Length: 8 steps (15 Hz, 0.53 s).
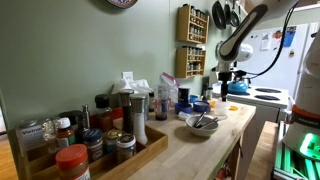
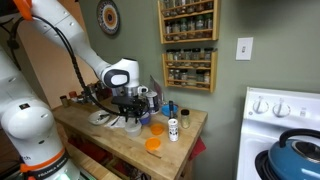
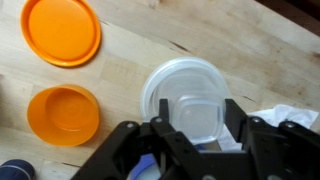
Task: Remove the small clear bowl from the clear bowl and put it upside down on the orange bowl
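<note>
In the wrist view the small clear square bowl (image 3: 195, 112) sits inside the larger round clear bowl (image 3: 180, 80). My gripper (image 3: 198, 118) has a finger against each side of the small bowl and looks shut on it. The orange bowl (image 3: 63, 113) stands upright on the wooden counter to the left. It also shows in an exterior view (image 2: 157, 127), just beside my gripper (image 2: 131, 105), which is low over the counter. My gripper also shows in an exterior view (image 1: 228, 80) at the far end of the counter.
A flat orange lid (image 3: 60, 30) lies near the orange bowl, close to the counter edge (image 2: 153, 144). A pale bowl with utensils (image 1: 201, 124), spice jars (image 1: 75, 150), a white bottle (image 2: 173, 129), wall spice racks (image 2: 188, 40) and a stove with a blue kettle (image 2: 295, 150) are around.
</note>
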Each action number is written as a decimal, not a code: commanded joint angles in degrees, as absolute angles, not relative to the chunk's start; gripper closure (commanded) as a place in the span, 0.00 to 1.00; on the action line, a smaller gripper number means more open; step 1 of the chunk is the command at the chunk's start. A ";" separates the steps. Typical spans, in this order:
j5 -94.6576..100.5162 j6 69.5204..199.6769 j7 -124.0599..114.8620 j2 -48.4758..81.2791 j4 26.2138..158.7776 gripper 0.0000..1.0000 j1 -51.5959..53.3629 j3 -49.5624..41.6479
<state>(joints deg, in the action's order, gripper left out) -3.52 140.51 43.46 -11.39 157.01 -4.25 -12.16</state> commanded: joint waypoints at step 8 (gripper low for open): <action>-2.97 124.93 45.04 -24.72 151.22 0.68 -6.43 -15.44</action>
